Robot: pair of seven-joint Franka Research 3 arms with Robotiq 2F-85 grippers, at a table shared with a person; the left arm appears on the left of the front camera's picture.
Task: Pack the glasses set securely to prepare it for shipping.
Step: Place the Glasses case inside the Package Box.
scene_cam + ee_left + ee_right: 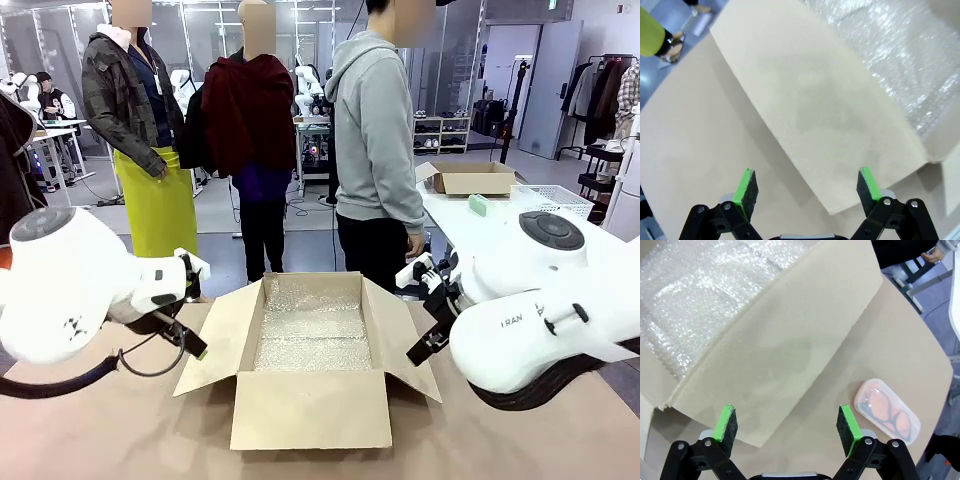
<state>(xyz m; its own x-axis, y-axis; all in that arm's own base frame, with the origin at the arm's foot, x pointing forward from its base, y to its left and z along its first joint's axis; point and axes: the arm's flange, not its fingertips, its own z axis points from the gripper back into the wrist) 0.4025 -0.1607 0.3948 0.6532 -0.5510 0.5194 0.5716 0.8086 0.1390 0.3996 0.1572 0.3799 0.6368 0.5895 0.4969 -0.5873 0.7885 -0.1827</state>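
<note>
A pale pink glasses case with a translucent lid and orange-tinted glasses inside lies flat on the brown table, to the right of my right gripper. That gripper is open and empty and hangs over the right flap of the open cardboard box. My left gripper is also open and empty, above the box's left flap. In the front view the left gripper and the right gripper stand on either side of the box. Bubble wrap lines the box's inside.
A person in a grey hoodie stands at the far side of the table, one hand low. Behind on the right, a white table carries another cardboard box, a small pale green item and a white basket.
</note>
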